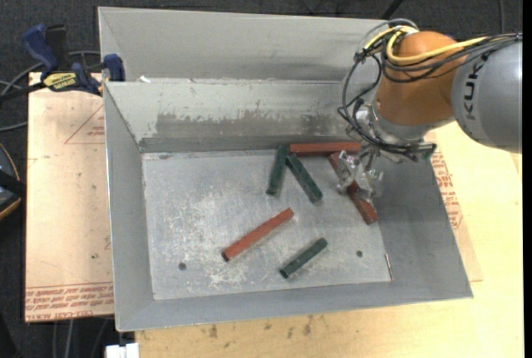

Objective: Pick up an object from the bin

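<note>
Looking down into a grey metal bin [249,111] with sloped walls and a scuffed flat floor. Extending in from the right, a grey robot arm [490,90] with a rounded orange cover [416,86] and looped cables at the wrist. Below the cover, the gripper [359,179], low over the right rear part of the floor, directly above a short dark red stick [366,211]. That stick lying diagonally, upper end showing just left of the gripper, middle partly hidden beneath it, lower end poking out toward the front right. Metal of the gripper overlapping the stick in the view; touching or just above, impossible to tell. Grip state, whether apart, together or clamped, also impossible to tell from this angle.

5 more sticks spread loosely over the floor. Closest, a long red-brown stick [320,149] lying flat along the foot of the back wall, its right end just beside the gripper. Left of the gripper, 2 dark green sticks: 1 [304,180] slanting down to the right, the other [275,174] nearly upright in the view, top ends close together near the back wall like an upside-down V. Further forward, well apart from the gripper, a longer red-brown stick [258,234] angled up to the right in the middle of the floor. Near its right end, toward the front, a short dark green stick [303,257] at a similar angle.
</note>
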You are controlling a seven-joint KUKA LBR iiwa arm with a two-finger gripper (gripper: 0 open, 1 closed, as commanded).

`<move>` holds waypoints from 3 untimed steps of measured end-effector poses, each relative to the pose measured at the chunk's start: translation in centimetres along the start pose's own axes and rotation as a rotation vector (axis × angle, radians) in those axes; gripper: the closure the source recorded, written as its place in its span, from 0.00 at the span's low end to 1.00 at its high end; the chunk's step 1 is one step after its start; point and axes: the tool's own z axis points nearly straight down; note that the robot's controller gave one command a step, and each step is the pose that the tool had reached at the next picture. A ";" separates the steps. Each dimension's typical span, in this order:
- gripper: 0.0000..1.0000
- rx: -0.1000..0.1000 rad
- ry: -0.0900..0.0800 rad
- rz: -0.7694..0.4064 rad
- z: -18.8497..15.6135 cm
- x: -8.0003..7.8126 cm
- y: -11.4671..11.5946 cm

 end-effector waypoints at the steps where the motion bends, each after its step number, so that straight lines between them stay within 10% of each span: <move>1: 1.00 0.000 0.000 0.000 0.0 0.0 0.0; 2: 1.00 -0.002 0.003 0.146 -14.6 2.3 -1.0; 3: 1.00 -0.005 0.004 0.147 -14.4 2.4 -1.0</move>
